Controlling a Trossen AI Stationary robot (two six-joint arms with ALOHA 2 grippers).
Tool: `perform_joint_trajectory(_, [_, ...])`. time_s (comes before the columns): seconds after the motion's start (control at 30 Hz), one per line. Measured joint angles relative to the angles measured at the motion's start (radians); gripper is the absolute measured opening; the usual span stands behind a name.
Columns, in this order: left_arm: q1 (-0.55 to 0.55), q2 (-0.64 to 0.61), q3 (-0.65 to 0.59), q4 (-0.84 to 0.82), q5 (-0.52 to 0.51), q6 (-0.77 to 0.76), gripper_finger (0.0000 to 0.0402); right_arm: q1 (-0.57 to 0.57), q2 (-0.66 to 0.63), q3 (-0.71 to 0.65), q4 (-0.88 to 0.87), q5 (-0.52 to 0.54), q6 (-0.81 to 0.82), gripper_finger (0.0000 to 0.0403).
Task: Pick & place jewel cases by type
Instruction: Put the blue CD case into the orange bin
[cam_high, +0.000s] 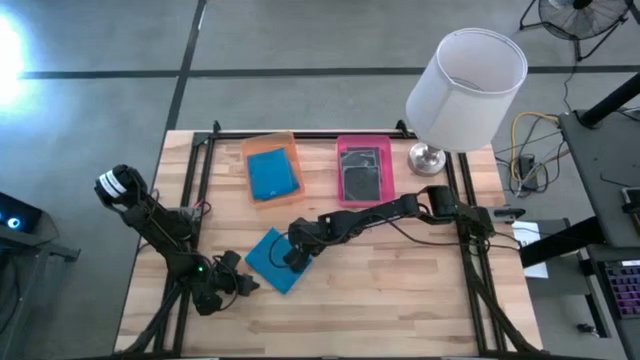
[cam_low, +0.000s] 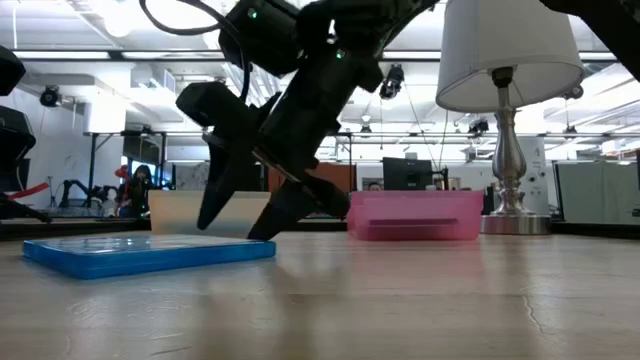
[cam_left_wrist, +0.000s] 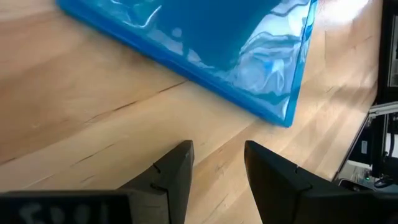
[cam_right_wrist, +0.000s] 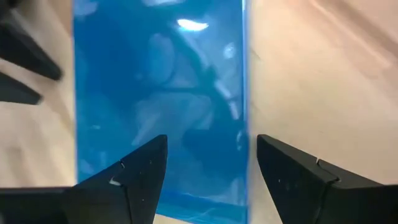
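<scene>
While the bright blue rectangular plastic jewel case (cam_high: 277, 260) lies flat on the wooden table (cam_high: 400, 300), in front of the translucent orange tray (cam_high: 272, 170), the right gripper (cam_high: 297, 255) hangs over its right-hand edge, jaws wide and empty. Left gripper (cam_high: 243, 283) sits just beside the case's corner, jaws narrowly parted, holding nothing. Orange tray has another blue case; the translucent pink tray (cam_high: 364, 169) beside it has a dark square case (cam_high: 363, 173).
</scene>
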Motion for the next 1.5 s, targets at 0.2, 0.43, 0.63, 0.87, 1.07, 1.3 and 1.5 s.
perform_joint_trajectory(0.2, [0.003, 0.000, 0.000, 0.011, 0.001, 0.001, 0.0135, -0.006, 0.054, 0.003, 0.035, -0.090, 0.004, 0.0244])
perform_joint_trajectory(0.43, [0.018, 0.000, 0.000, 0.016, 0.005, 0.006, 0.0135, -0.004, 0.063, -0.013, 0.233, -0.200, 0.020, 0.0241])
perform_joint_trajectory(0.63, [0.046, 0.000, 0.001, 0.027, 0.004, 0.038, 0.0135, 0.000, 0.075, -0.014, 0.446, -0.385, 0.006, 0.0238])
perform_joint_trajectory(0.87, [0.071, 0.000, 0.000, 0.046, 0.010, 0.101, 0.0135, 0.008, 0.077, 0.010, 0.492, -0.358, 0.084, 0.0237])
perform_joint_trajectory(1.07, [0.047, -0.003, 0.018, 0.042, -0.018, 0.147, 0.0135, 0.003, 0.063, 0.007, 0.443, -0.293, 0.191, 0.0186])
perform_joint_trajectory(1.3, [-0.059, -0.041, 0.153, -0.063, -0.199, 0.217, 0.0135, 0.017, -0.020, -0.006, 0.308, -0.159, 0.203, 0.0028])
perform_joint_trajectory(1.5, [-0.215, -0.097, 0.311, -0.287, -0.537, 0.173, 0.0135, 0.016, -0.181, -0.046, 0.147, 0.093, 0.189, 0.0015])
